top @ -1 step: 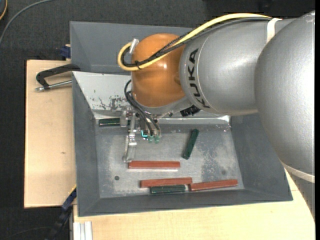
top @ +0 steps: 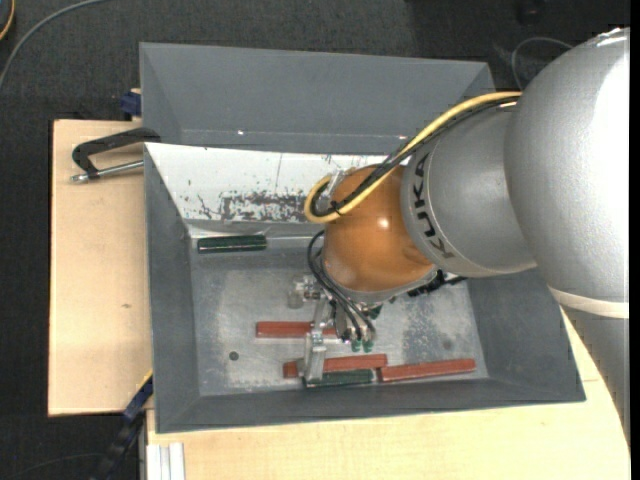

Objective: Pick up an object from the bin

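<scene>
My gripper (top: 336,354) hangs low over the front middle of the bin, below the orange wrist cover. Its fingers are open, with nothing between them. The left fingertip (top: 314,368) reaches down to the left end of a dark green flat bar (top: 347,377) that lies along the front wall. A short red-brown piece (top: 291,370) sticks out just left of that bar. Another red-brown bar (top: 283,330) lies flat to the gripper's left. A longer red-brown bar (top: 428,371) lies to its right, near the front wall.
A second dark green bar (top: 232,244) rests against the back wall at the left. A small dark speck (top: 234,357) sits on the floor at the front left. The arm and its orange cover hang over the bin's middle and right.
</scene>
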Controlling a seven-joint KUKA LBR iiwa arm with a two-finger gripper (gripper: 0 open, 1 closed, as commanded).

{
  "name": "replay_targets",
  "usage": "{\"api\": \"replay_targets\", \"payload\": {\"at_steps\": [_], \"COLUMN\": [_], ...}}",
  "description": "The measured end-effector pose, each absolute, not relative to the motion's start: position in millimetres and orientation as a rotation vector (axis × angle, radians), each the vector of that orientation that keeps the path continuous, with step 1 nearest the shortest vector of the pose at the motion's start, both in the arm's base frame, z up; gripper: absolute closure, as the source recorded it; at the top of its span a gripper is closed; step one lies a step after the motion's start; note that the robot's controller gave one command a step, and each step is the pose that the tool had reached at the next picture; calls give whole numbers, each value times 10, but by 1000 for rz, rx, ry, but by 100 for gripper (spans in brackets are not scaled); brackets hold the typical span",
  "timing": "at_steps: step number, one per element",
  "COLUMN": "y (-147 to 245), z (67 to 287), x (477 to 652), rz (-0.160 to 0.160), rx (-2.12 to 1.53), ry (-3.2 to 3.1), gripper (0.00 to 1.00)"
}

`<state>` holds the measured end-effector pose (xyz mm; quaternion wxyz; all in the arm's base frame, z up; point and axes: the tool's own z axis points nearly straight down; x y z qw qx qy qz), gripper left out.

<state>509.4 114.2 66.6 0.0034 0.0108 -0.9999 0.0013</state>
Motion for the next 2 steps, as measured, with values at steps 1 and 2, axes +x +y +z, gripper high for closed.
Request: {"api": "replay_targets", "payload": {"at_steps": [1,2], "y": [1186,1301], "z": [734,2331], "x": [5127,5313], "rz": [-4,-5], "rx": [42,196], "ry": [-3144,-3151], "gripper": [100,100]}}
